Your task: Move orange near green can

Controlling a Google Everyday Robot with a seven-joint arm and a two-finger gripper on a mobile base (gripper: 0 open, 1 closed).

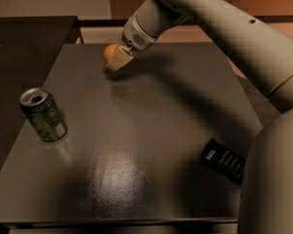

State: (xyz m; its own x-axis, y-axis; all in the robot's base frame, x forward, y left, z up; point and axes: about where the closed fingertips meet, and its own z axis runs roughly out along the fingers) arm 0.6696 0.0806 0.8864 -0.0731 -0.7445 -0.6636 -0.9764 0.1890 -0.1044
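Note:
The orange [109, 52] is at the far side of the dark table [151, 130], left of centre. My gripper [117, 58] is shut on it, with one pale finger [120, 59] across its right front, and holds it just above the surface over a small shadow. The green can [43, 115] stands near the table's left edge, leaning slightly, with its silver top open and its white label panel facing right. The can is well to the front left of the orange, with a wide stretch of table between them.
A flat black snack bar wrapper [224, 161] lies at the front right, partly behind my arm's body [273, 189]. A second dark surface [24, 43] adjoins the table on the far left. My arm [224, 28] crosses the upper right.

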